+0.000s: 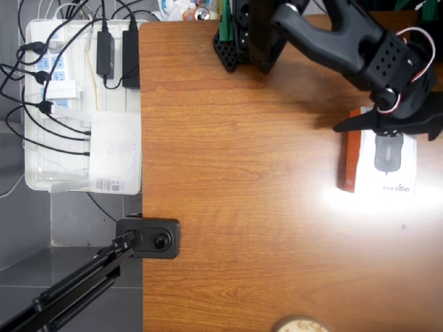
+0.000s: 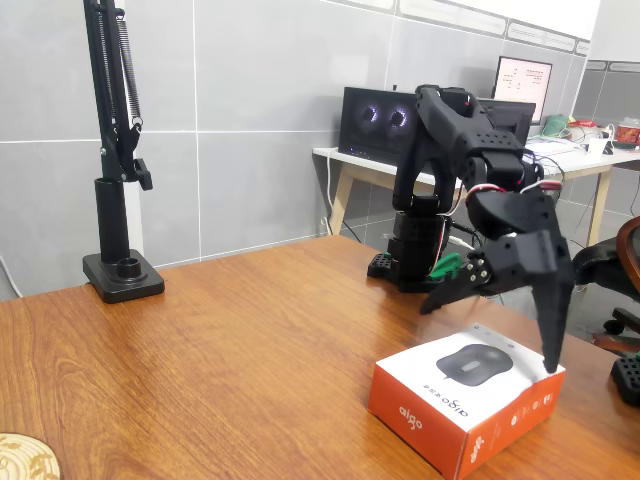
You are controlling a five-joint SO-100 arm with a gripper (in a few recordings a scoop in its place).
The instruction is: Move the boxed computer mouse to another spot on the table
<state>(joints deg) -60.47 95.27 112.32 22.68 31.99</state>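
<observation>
Nearest the lens in the fixed view sits the boxed computer mouse, a flat card box with a white lid picturing a dark grey mouse and orange-red side walls, lying flat near the desk's front right corner. Directly above it hangs the black gripper, its two pointed fingers spread wide; one fingertip meets the lid's far right corner, the other is raised clear on the left. Desk surface: glossy reddish-brown wood grain. A black lamp stand is fixed at the far left edge. Grey tiled walls stand behind, with monitors on another desk beyond.

Overhead view: the box lies toward the right of the picture, under strong glare. The pincer straddles its upper end, open. A white tray of cables and adapters adjoins the left edge.
</observation>
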